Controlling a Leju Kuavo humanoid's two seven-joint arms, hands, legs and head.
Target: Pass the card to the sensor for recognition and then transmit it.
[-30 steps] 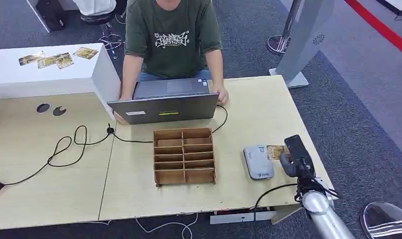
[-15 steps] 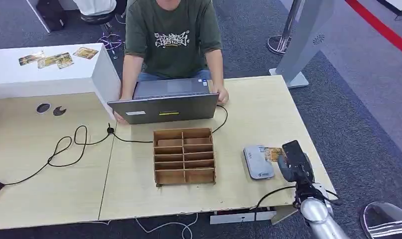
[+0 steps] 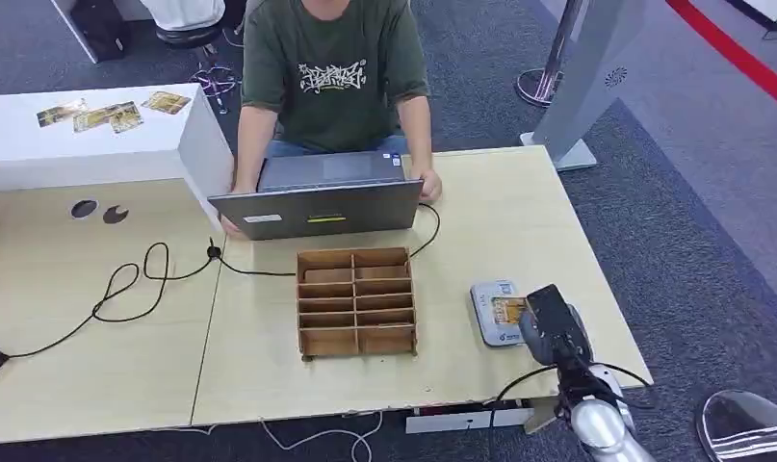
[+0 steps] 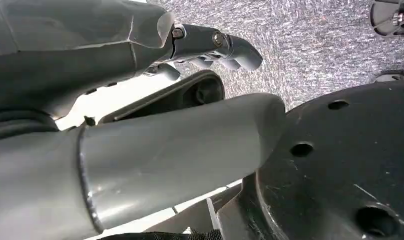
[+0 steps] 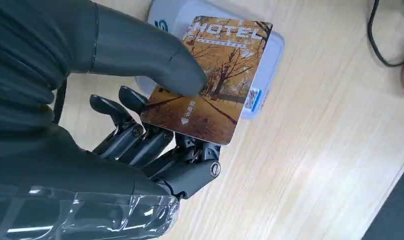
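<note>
Card point(image 5: 217, 75), brown with an autumn picture and "HOTEL" print, held flat just over the white sensor point(image 3: 492, 310), pinched in the right hand point(image 3: 548, 322) between thumb on top and fingers point(image 5: 139, 142) beneath. Sensor lying on the pale wooden desk point(image 3: 500, 217), grey carpet around. Left of the sensor, a wooden rack point(image 3: 355, 301) of small compartments; contents hard to tell. Beyond the sensor, a laptop point(image 3: 317, 207) with a person point(image 3: 331, 72) seated behind. Left hand point(image 4: 139, 75) hanging over carpet, fingers nearly straight, holding nothing.
</note>
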